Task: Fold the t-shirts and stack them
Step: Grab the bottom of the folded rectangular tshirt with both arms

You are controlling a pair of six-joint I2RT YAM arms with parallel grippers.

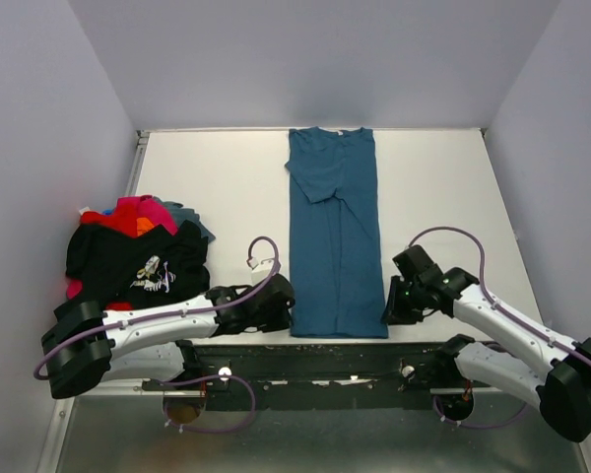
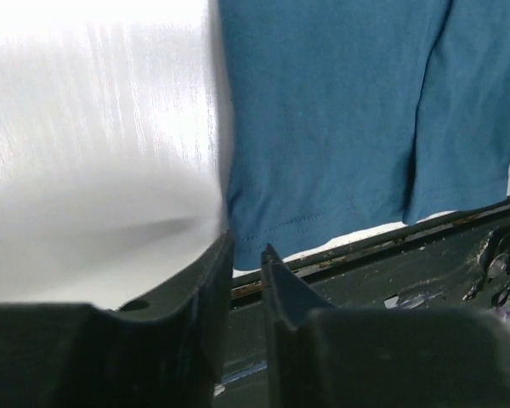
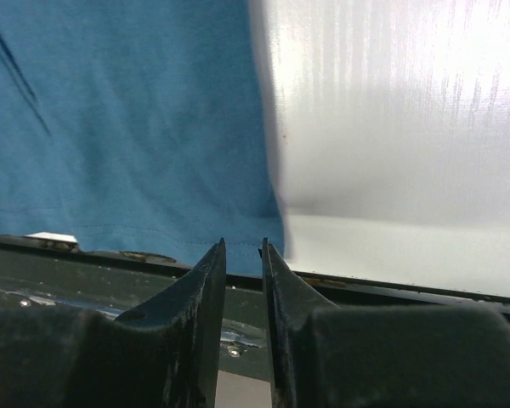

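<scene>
The teal t-shirt [image 1: 335, 236] lies long and flat at the centre of the table [image 1: 217, 168], collar at 12 o'clock; only the top view shows the t-shirt pile [image 1: 138, 246] at 9 o'clock; the wrist views show the left gripper [image 2: 246, 242] and right gripper [image 3: 243, 243] jaws slightly apart, empty, at the hem corners.

The bench [image 1: 453, 187] has a white, faintly glossy top, streaked with glare in both wrist views. Plain pale lavender-grey panels close it in: a left wall [image 1: 39, 118] at its left edge, a back wall [image 1: 315, 59] at its far edge and a right wall [image 1: 571, 118] at its right edge. A black metal rail [image 1: 315, 357] runs along the near edge, scuffed, with brownish marks. Below it lies a dull grey metal sheet [image 1: 315, 443].
</scene>
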